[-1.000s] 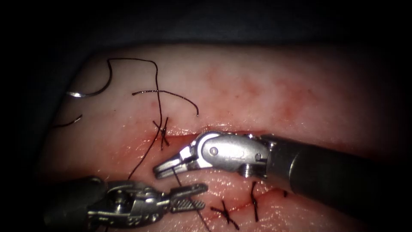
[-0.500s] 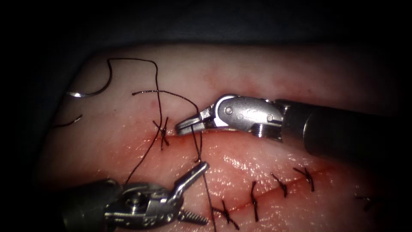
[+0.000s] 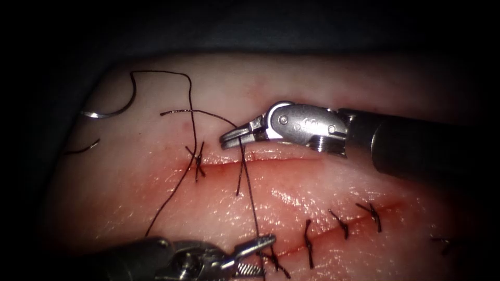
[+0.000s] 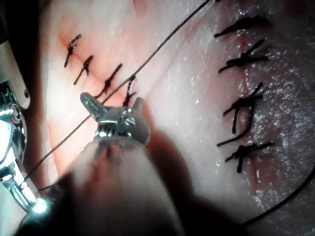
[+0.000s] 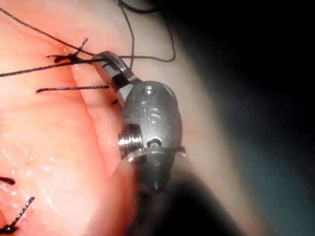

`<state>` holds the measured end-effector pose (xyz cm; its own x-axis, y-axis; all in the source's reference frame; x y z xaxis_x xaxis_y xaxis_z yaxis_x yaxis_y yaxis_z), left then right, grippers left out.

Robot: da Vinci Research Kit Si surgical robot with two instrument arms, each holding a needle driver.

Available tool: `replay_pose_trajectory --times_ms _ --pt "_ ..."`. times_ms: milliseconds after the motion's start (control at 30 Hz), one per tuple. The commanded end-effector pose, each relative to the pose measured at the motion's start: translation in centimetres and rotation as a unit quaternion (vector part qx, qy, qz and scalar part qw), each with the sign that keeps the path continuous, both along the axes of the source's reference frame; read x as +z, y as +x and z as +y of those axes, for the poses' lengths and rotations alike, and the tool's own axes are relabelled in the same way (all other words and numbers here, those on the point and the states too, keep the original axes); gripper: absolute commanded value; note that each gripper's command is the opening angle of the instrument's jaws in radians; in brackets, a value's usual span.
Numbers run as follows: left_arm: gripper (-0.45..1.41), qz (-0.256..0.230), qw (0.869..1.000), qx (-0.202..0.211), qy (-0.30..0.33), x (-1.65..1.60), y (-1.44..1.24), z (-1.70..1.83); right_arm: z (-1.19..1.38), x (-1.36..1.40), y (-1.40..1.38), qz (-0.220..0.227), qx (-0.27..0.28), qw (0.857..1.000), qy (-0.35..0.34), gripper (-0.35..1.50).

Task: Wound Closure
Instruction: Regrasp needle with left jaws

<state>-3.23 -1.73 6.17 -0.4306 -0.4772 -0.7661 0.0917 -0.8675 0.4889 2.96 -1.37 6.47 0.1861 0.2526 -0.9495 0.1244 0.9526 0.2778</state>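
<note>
Dark cloth surrounds the pale pink slab of tissue (image 3: pixel 323 93), whose upper red cut (image 3: pixel 260 160) runs across the middle of the endoscope view.

Just above that cut, the right arm's silver needle driver (image 3: pixel 234 138) has its jaws pinched on the thin black thread (image 3: pixel 249 187). From there 1 strand drops across the cut to the left arm's needle driver (image 3: pixel 258 244), low in that view; its jaws stand apart with the strand passing at them, and I cannot tell whether they touch it. With 2 tools on 1 line, the thread looks held taut on purpose, probably to work a knot.

Well apart, on the tissue at the far left of the cut, lies the curved steel needle (image 3: pixel 107 112), free of both tools and not in the tissue, its thread looping slackly back.

1 tied stitch (image 3: pixel 197 158) sits left of the jaws. Finished dark stitches (image 3: pixel 341 224) cross a lower cut, close beside the left tool. A loose thread end (image 3: pixel 83 148) lies below the needle.
</note>
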Motion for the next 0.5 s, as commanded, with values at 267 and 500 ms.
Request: replay_pose_trajectory --times_ms 267,500 --pt "0.21 -0.021 0.999 0.031 -0.035 -0.22 -0.09 -0.1 0.1 0.08 0.11 -0.002 0.003 1.0 -0.001 -0.35" --pt "0.26 -0.023 0.998 0.043 -0.041 -0.19 -0.12 -0.25 0.1 0.07 0.11 -0.002 0.003 1.0 -0.001 -0.35"
